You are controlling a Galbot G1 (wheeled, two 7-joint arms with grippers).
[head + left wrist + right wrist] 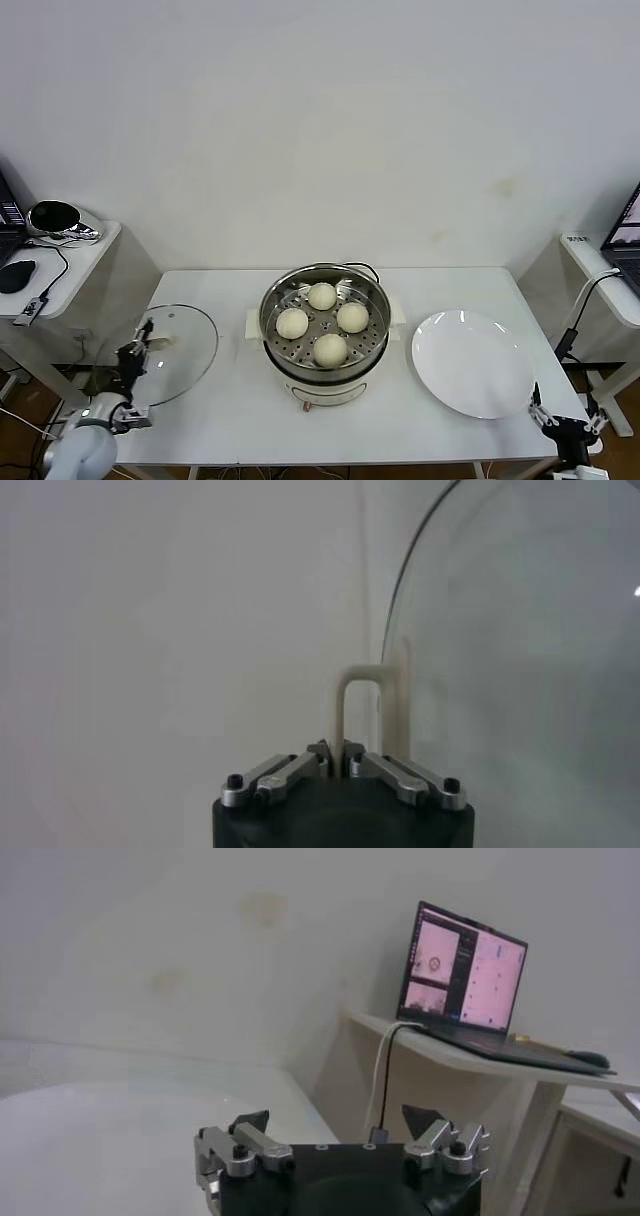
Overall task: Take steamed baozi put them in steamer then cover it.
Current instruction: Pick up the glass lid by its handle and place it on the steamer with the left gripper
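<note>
Several cream-white baozi [322,296] lie on the perforated tray inside the steel steamer [270,318], which stands on its white base in the middle of the table. The glass cover [190,352] lies at the table's left end. My left gripper [142,348] is at its centre. In the left wrist view this gripper [335,752] is shut on one leg of the cover's cream handle [343,705], with the glass [520,660] beside it. My right gripper [548,414] hangs off the table's front right corner, and the right wrist view shows it [335,1120] open with nothing between its fingers.
A flat white plate [472,362] lies right of the steamer. A side table [70,262] at the left carries a mouse and a shiny object. At the right stands a shelf with a laptop [462,973] and a cable [383,1073].
</note>
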